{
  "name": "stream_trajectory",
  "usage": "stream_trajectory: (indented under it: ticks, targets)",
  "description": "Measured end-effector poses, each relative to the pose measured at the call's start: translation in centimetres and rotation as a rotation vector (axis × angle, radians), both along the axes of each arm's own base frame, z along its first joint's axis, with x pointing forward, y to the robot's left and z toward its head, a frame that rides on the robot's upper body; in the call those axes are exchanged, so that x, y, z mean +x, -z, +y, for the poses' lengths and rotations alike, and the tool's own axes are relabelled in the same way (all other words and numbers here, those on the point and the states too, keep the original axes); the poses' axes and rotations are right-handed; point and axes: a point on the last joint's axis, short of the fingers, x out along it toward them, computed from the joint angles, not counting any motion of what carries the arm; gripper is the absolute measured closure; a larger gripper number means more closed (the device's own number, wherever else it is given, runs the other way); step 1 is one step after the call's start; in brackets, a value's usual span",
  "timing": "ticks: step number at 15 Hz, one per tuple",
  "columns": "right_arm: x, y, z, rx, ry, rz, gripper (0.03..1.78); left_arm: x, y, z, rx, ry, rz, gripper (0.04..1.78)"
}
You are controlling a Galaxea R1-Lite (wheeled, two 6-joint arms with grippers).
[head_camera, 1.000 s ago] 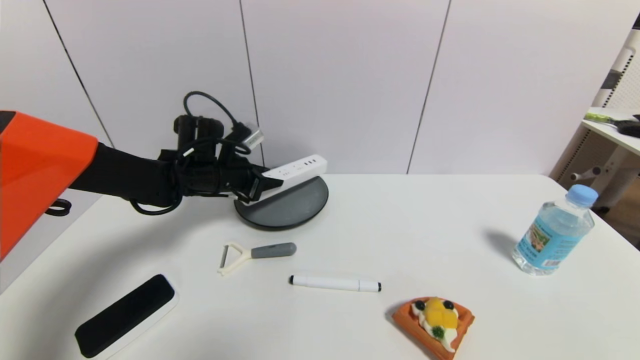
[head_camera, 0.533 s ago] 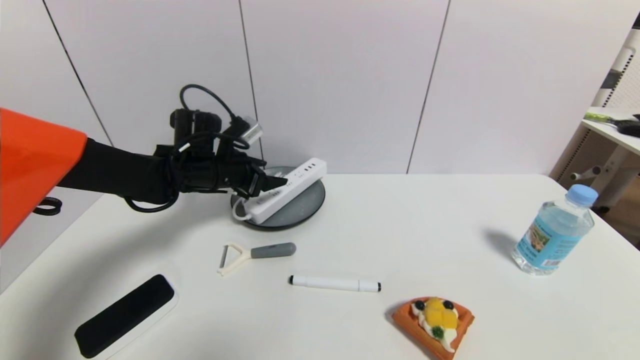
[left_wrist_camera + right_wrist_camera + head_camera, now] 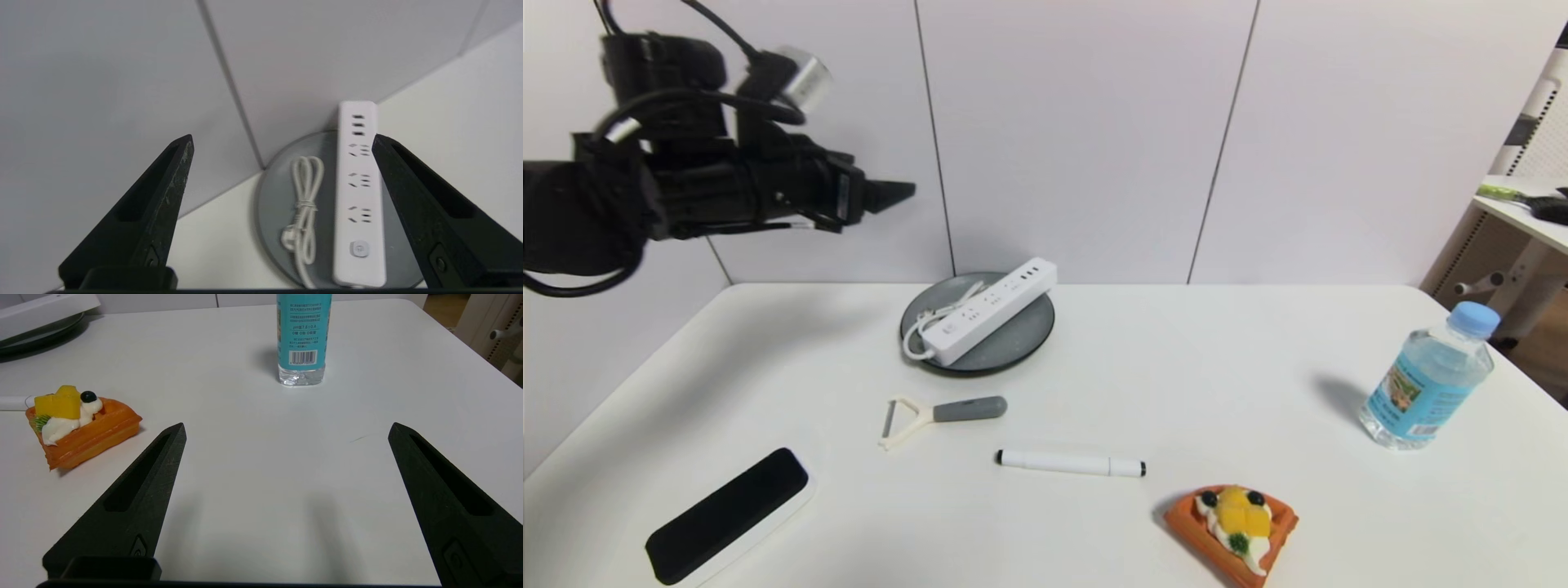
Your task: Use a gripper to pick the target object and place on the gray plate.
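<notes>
The white power strip [image 3: 992, 314] lies flat across the gray plate [image 3: 1023, 341] at the back of the table, its coiled cord [image 3: 931, 322] beside it on the plate. My left gripper [image 3: 894, 194] is open and empty, high above the table and to the left of the plate, well clear of the strip. The left wrist view looks down between the open fingers [image 3: 282, 139] at the strip [image 3: 359, 196], cord [image 3: 304, 204] and plate [image 3: 271, 204]. My right gripper [image 3: 287, 426] is open and empty low over the table's right part; it does not show in the head view.
In front of the plate lie a peeler [image 3: 947, 411], a white marker pen [image 3: 1070, 463], a black pad on a white base [image 3: 727, 514] and a toy waffle [image 3: 1232, 523]. A water bottle [image 3: 1429, 380] stands at the right. The wall is just behind the plate.
My left gripper let go of the power strip, which settled flat on the plate. The gripper then rose and drew back to the left.
</notes>
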Motion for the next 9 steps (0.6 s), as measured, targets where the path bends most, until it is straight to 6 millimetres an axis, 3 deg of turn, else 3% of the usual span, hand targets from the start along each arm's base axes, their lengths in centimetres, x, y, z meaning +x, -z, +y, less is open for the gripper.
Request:
stream_trajectory:
  ticks: [2,5,7,9]
  targets:
    - [0.0,0.0,0.0,0.0,0.0,0.0,0.1,-3.2,-3.4,2.8,-0.007,-0.142,-0.084,0.21]
    - [0.0,0.0,0.0,0.0,0.0,0.0,0.1,-8.8,-5.8,5.9,-0.01,-0.284,-0.136,0.18]
    - [0.0,0.0,0.0,0.0,0.0,0.0,0.1,-13.2,-4.4,7.0,-0.02,-0.346,-0.095,0.17]
    - [0.0,0.0,0.0,0.0,0.0,0.001,0.1,-17.3,-1.1,7.3,-0.045,-0.388,-0.02,0.16]
